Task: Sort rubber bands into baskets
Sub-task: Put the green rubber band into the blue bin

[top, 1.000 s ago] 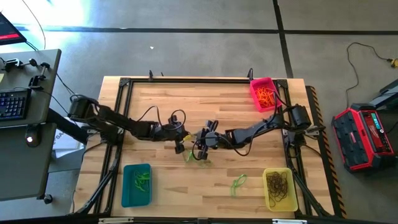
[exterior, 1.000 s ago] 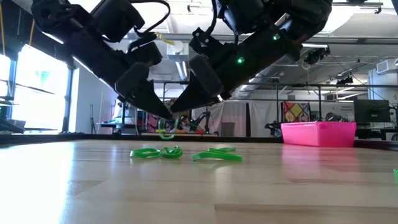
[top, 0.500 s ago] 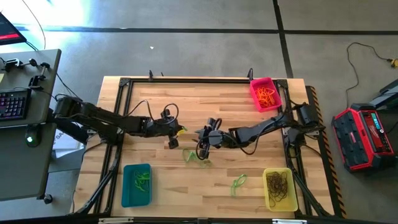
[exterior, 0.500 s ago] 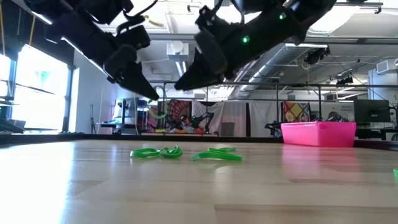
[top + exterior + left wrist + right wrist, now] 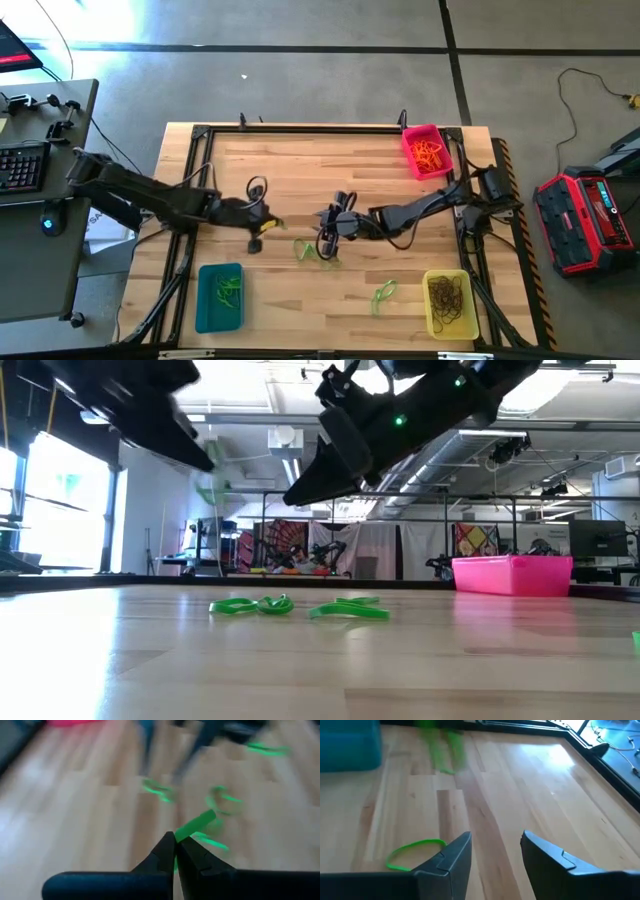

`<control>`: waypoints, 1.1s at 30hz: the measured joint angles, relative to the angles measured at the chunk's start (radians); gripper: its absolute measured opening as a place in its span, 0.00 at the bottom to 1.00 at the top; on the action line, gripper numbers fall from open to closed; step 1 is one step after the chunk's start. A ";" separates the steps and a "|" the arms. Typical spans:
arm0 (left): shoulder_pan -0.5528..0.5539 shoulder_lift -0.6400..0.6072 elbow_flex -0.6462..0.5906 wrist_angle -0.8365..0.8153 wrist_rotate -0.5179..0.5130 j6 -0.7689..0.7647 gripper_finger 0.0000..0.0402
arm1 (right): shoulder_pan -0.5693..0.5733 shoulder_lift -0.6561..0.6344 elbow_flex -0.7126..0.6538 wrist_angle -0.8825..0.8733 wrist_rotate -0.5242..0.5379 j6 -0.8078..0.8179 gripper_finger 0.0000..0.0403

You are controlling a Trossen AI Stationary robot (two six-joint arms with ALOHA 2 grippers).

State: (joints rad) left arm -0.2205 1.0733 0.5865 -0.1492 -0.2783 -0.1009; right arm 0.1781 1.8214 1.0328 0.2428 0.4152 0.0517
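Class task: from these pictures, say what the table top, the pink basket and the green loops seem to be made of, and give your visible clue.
Pale wooden table top: probably varnished butcher-block wood; joined planks with grain and a soft sheen.
Pink rectangular basket: likely moulded plastic; smooth, glossy, evenly coloured walls.
Bright green loops: apparently rubber; thin bands lying limp and curled on the table.

Bright daylight glare at upper left, left wrist view heavily motion-blurred, soft shadows

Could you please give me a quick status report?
Left tool shut on a green band, above the table. Right tool open over loose green bands. Nothing in the way.
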 joint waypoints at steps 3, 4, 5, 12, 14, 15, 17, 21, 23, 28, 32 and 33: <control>-0.078 -0.039 0.000 -0.059 0.051 -0.052 0.00 | -0.001 0.000 0.000 -0.007 0.003 0.000 0.40; -0.110 -0.048 0.000 -0.088 0.074 -0.074 0.00 | -0.001 0.000 0.000 -0.008 0.003 0.000 0.40; -0.145 -0.053 0.000 -0.107 0.100 -0.101 0.00 | 0.000 0.000 0.000 -0.011 0.002 0.000 0.40; -0.391 -0.062 0.000 -0.195 0.196 -0.378 0.00 | -0.003 0.000 0.000 -0.022 0.000 0.000 0.40; -0.455 -0.062 0.000 -0.189 0.193 -0.456 0.00 | -0.003 0.000 0.000 -0.021 0.000 0.002 0.40; -0.484 -0.062 0.000 -0.192 0.187 -0.499 0.00 | -0.003 0.000 0.000 -0.022 0.000 0.013 0.40; -0.542 -0.062 0.007 -0.210 0.166 -0.595 0.00 | -0.003 0.001 0.000 -0.024 0.000 0.030 0.40; -0.651 -0.053 0.021 -0.276 0.128 -0.775 0.00 | -0.005 0.001 0.000 -0.051 0.000 0.045 0.40; -0.694 -0.046 0.023 -0.316 0.126 -0.860 0.00 | -0.009 0.001 0.000 -0.083 0.000 0.046 0.40; -0.752 -0.022 0.023 -0.386 0.136 -1.031 0.00 | -0.042 0.001 0.000 -0.170 -0.001 0.058 0.40; -0.758 -0.004 0.023 -0.386 0.138 -1.117 0.02 | -0.079 0.001 0.000 -0.217 -0.003 0.111 0.40; -0.757 -0.001 0.023 -0.387 0.138 -1.142 0.03 | -0.088 0.001 0.000 -0.234 -0.004 0.129 0.40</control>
State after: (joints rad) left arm -0.9778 1.0723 0.6094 -0.5367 -0.1399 -1.2427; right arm 0.0896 1.8225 1.0328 0.0086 0.4114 0.1806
